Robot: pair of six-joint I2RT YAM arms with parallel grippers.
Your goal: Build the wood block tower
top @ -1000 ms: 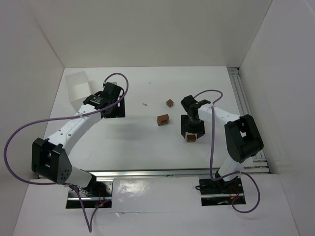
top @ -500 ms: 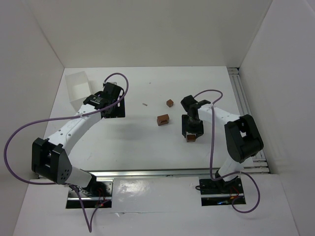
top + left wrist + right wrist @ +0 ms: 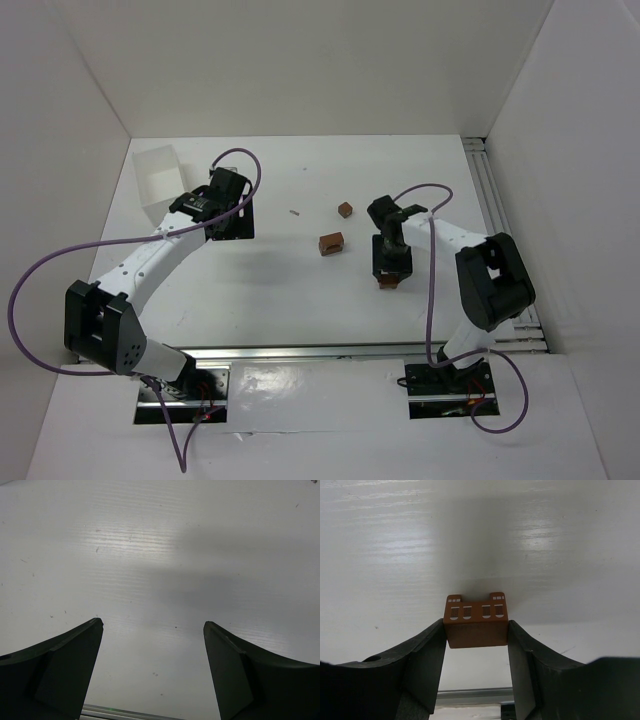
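R gripper [image 3: 476, 632] is clamped on one wood block [image 3: 476, 625], a finger pressed flat against each side. It's reddish-brown w/ little painted windows and sits low over the table [image 3: 480, 540], right of centre in the top view. Whether it touches the surface or hangs just off it, I can't tell. Two others lie apart from it, toward the middle: a bigger block [image 3: 331, 243] mid-table and a small block [image 3: 345, 210] just beyond, each lying singly, none stacked. L gripper [image 3: 152, 625] hangs w/ fingers spread wide over bare table, nothing between them, near the white tray [image 3: 160, 180] at far left.
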